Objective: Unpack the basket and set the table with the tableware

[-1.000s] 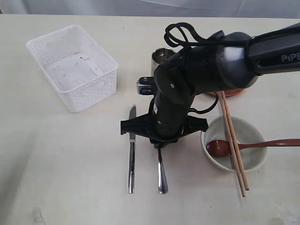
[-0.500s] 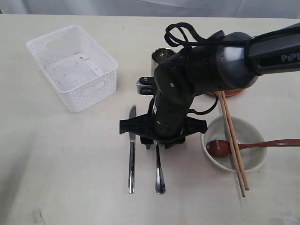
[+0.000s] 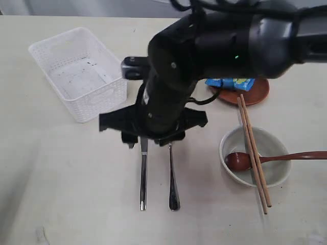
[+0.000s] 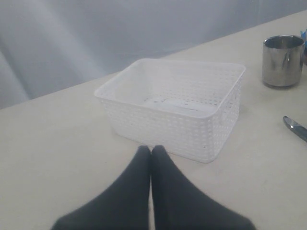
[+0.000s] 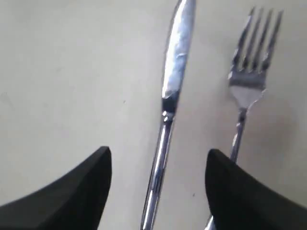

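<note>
Left wrist view shows the steel cup; exterior view hides it.

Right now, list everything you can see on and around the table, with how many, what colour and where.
table: one, pale cream, under everything.
basket: one, white, left rear in the exterior view, empty.
knife: one, steel, middle, left of the fork.
fork: one, steel, beside the knife.
bowl: one, off-white, right front.
spoon: one, reddish-brown, head in the bowl.
chopsticks: one pair, brown, across the bowl.
plate: one, reddish-brown, behind the bowl.
snack bag: one, blue, on the plate.
cup: one, steel, near the basket.
left gripper: black, shut, facing the basket.
right gripper: black, open, above knife and fork.
</note>
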